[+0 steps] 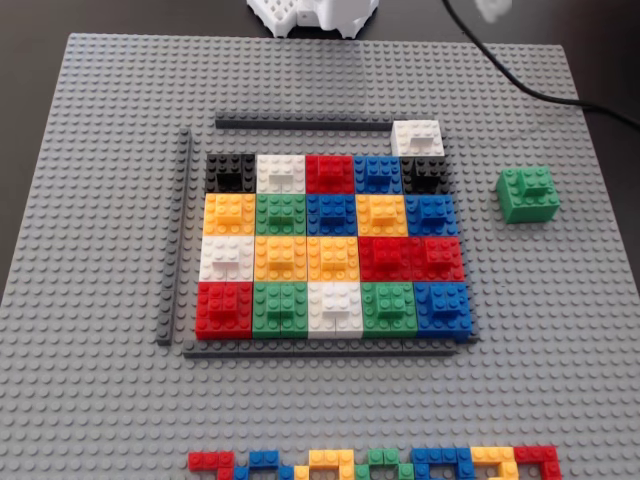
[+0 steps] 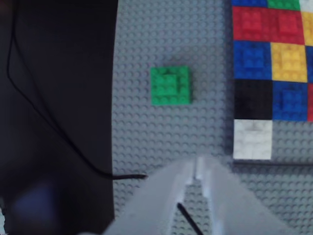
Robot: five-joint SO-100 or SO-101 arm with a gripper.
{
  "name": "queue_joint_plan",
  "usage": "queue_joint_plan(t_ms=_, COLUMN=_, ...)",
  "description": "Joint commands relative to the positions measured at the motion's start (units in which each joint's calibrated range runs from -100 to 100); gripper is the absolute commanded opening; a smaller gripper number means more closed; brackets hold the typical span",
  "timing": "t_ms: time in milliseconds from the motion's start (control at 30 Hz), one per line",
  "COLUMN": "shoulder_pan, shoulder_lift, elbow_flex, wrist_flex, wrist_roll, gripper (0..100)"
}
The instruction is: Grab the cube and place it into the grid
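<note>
Wrist view shows my hand (image 2: 196,169) pressed together and empty above the grey baseplate (image 2: 146,137). Ahead of it, well apart, the cube (image 2: 170,85) sits alone, left of the grid (image 2: 271,58).

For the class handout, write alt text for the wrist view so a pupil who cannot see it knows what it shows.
A green cube sits alone on a grey studded baseplate, apart from the multicoloured grid at the right edge. The gripper enters from the bottom, its pale jaws nearly together and short of the cube. A black cable crosses the dark surface on the left.
</note>
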Motion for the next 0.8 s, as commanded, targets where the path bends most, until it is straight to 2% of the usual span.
queue_joint_plan(t_ms=0, shoulder_pan=-2.3, shoulder_lift=9.0, elbow_flex=-13.2, wrist_flex=-0.4, wrist_roll=-0.9, gripper=0)
queue_joint_plan(t_ms=333, shoulder_pan=-2.9, shoulder_lift=29.4, elbow_flex=-23.1, wrist_flex=-1.0, wrist_roll=-0.8, gripper=1)
queue_joint_plan(t_ms=567, shoulder_pan=-2.6, shoulder_lift=37.1, elbow_flex=-25.0, wrist_flex=-1.4, wrist_roll=-0.4, gripper=4)
queue_joint_plan(t_ms=633, shoulder_pan=-2.6, shoulder_lift=39.0, elbow_flex=-25.8, wrist_flex=-1.3, wrist_roll=-0.3, gripper=8)
queue_joint_plan(t_ms=767, shoulder_pan=-2.4, shoulder_lift=43.2, elbow_flex=-28.3, wrist_flex=-0.7, wrist_roll=0.1, gripper=23)
